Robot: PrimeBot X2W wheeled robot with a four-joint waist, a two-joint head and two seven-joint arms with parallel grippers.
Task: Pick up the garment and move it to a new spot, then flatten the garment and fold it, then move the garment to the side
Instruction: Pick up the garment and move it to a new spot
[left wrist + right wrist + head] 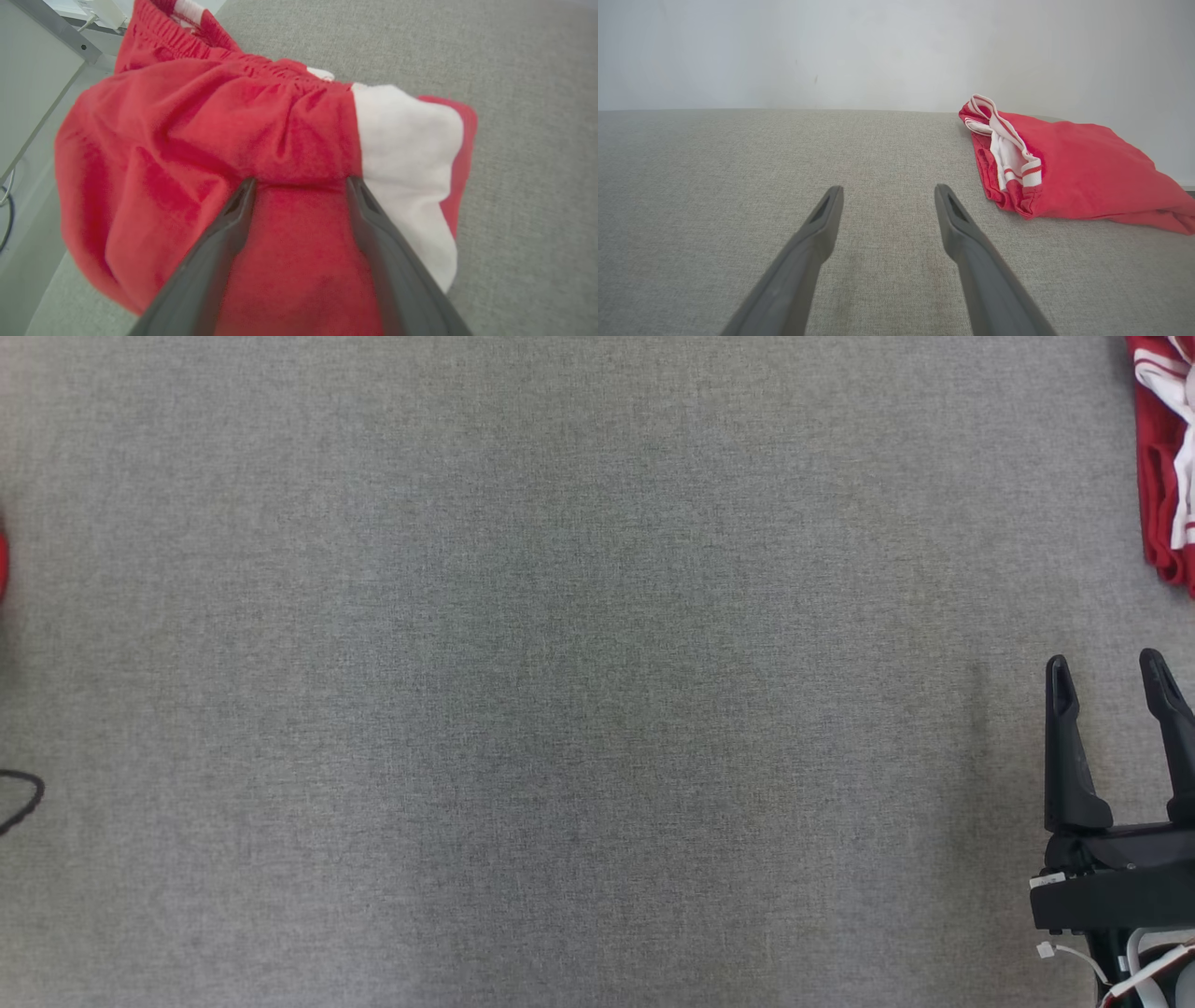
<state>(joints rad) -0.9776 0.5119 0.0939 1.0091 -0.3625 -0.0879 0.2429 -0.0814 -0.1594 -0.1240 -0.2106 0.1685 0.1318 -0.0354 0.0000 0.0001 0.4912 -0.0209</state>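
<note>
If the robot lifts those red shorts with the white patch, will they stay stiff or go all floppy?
Probably floppy: the red fabric shorts lie crumpled in soft folds. Likely light too, since the cloth looks thin. The gathered elastic waistband may bunch in the open left gripper.

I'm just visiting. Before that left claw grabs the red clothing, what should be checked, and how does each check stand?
1. Left gripper open: ok.
2. Red garment lies between the jaws: ok.
3. Garment gripped: not ok, jaws wide apart.
4. Contact with the fabric: ok.
5. Right gripper open, apart from the folded red cloth: ok.
</note>
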